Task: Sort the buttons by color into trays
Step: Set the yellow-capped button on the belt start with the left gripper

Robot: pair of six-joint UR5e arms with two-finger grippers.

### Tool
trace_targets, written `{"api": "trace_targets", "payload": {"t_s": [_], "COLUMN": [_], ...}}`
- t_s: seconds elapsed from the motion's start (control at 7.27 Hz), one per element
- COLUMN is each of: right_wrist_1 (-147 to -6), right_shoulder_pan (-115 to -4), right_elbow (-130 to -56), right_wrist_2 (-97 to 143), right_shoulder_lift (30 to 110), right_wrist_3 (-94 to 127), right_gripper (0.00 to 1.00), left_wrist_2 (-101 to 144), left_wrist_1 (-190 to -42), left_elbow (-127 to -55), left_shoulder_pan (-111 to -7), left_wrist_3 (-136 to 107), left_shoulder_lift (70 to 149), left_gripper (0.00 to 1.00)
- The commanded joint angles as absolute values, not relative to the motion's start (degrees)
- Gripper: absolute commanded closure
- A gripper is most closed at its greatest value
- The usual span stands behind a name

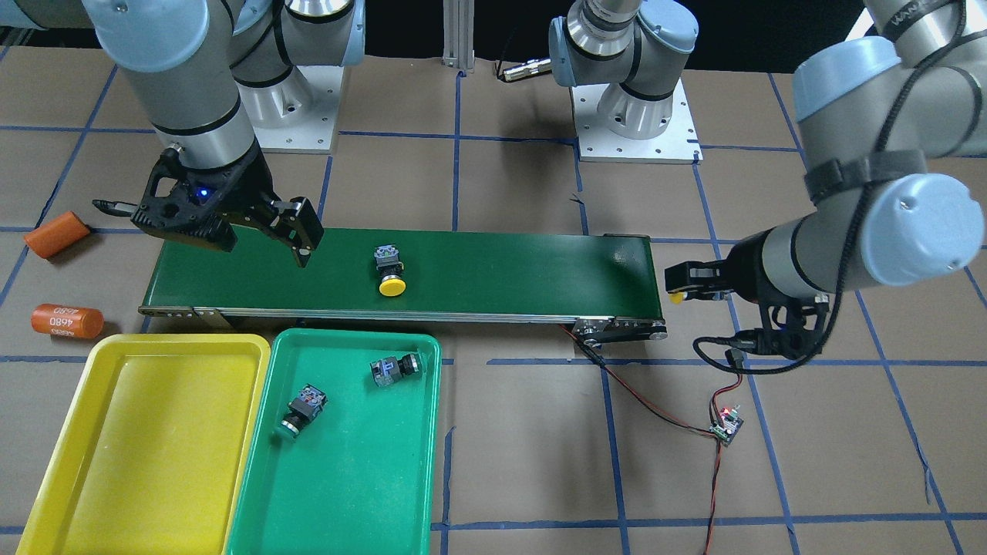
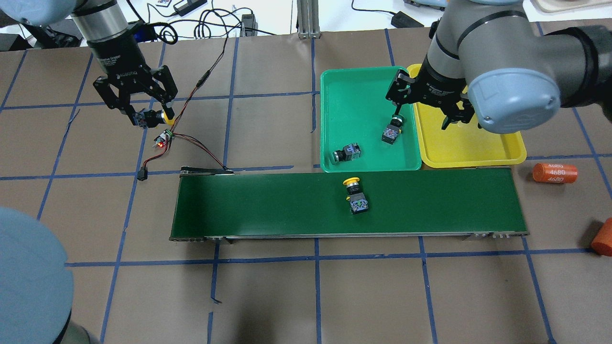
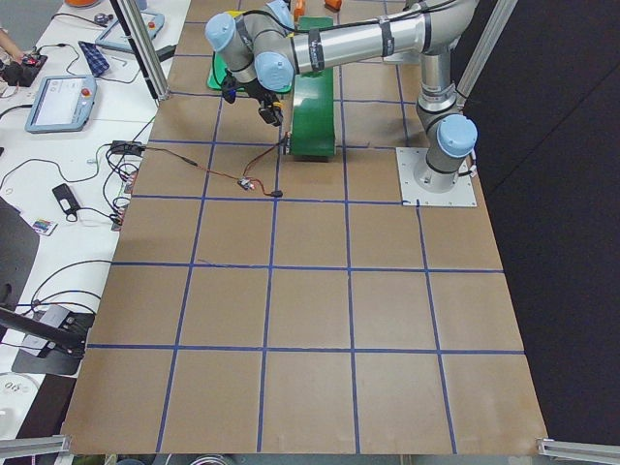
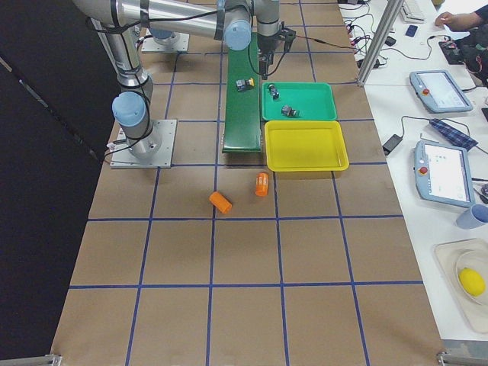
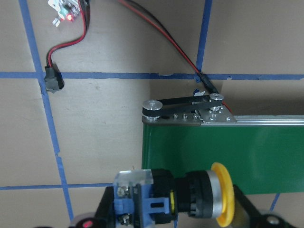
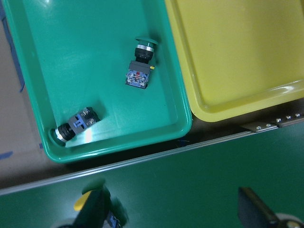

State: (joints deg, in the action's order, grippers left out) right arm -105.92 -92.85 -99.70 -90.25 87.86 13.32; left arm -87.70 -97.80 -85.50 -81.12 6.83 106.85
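Note:
My left gripper (image 2: 149, 117) is shut on a yellow-capped button (image 5: 190, 199), held off the belt's end above the brown table; it also shows in the front view (image 1: 678, 291). Another yellow button (image 2: 355, 193) lies on the dark-green conveyor belt (image 1: 501, 270). Two green buttons (image 2: 346, 153) (image 2: 393, 131) lie on their sides in the green tray (image 2: 358, 86). Beside it, the yellow tray (image 2: 459, 148) holds nothing. My right gripper (image 2: 423, 112) hangs open and empty, high above the seam between the two trays.
Two orange cylinders (image 2: 554, 173) (image 2: 603, 236) lie on the table past the belt's right end. A small circuit board (image 2: 162, 141) with a red light and red-black wires lies under my left gripper. Blue tape lines grid the table.

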Motion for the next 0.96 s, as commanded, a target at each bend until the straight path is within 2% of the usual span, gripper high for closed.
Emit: {"api": "trace_targets", "payload": {"t_s": [0.0, 0.41, 0.55, 0.69, 0.83], "right_wrist_1": [-105.8, -105.3, -105.2, -105.4, -105.8], "right_shoulder_pan": [-93.0, -92.7, -92.9, -93.0, -93.0], "right_elbow": [-101.2, -101.7, -102.8, -105.2, -106.9], "right_wrist_2": [-90.0, -90.6, -90.5, -90.8, -90.4], "right_shoulder_lift": [88.5, 88.2, 88.4, 88.4, 88.2], "right_wrist_3": [8.3, 7.7, 7.6, 7.6, 7.5], "right_gripper": [0.0, 0.0, 0.0, 0.0, 0.0], "left_wrist_2": [-87.8, -88.2, -88.2, -87.9, -88.1], "left_wrist_1": [-80.7, -69.4, -69.2, -69.3, -69.3], "left_elbow": [-101.0, -109.1, -110.4, -111.1, -111.7], "left_shoulder_pan": [-84.4, -89.3, -89.5, -89.6, -89.6], "left_wrist_3": [3.3, -0.2, -0.8, -0.4, -0.3], "left_shoulder_lift": [101.3, 101.0, 101.4, 100.8, 99.8], "left_gripper": [1.0, 1.0, 0.12, 0.0, 0.0]}}
